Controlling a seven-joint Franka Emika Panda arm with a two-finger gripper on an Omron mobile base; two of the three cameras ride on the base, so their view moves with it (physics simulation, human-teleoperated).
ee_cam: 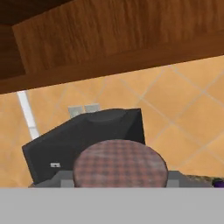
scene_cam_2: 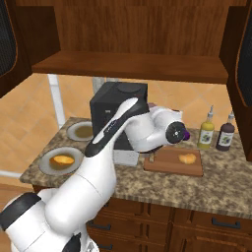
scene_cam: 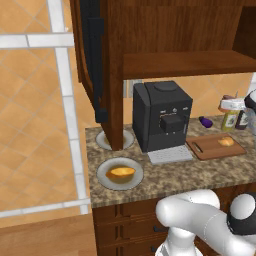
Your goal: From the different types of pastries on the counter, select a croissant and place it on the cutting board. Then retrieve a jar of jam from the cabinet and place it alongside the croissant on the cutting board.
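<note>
The croissant [scene_cam: 226, 141] is seen lying on the cutting board [scene_cam: 212, 150] at the right of the left base view; in the right base view it sits toward the right end of the board, at centre right. An orange-brown pastry [scene_cam: 120, 173] is shown on a grey plate [scene_cam: 106, 181] on the counter [scene_cam: 200, 172], lower left of the coffee machine [scene_cam: 161, 117]. A second plate [scene_cam_2: 78, 132] is placed behind it, beside the open cabinet [scene_cam: 180, 62]. In the hand view a checked, greyish-pink lid of the jar of jam [ee_cam: 120, 164] is seen at bottom centre, right against the camera, with the coffee machine behind it. The gripper fingers are seen at either side of the jar, but whether they are clenched on it cannot be told. Two bottles [scene_cam_2: 216, 133] are stood at the right of the right base view, just behind the board
</note>
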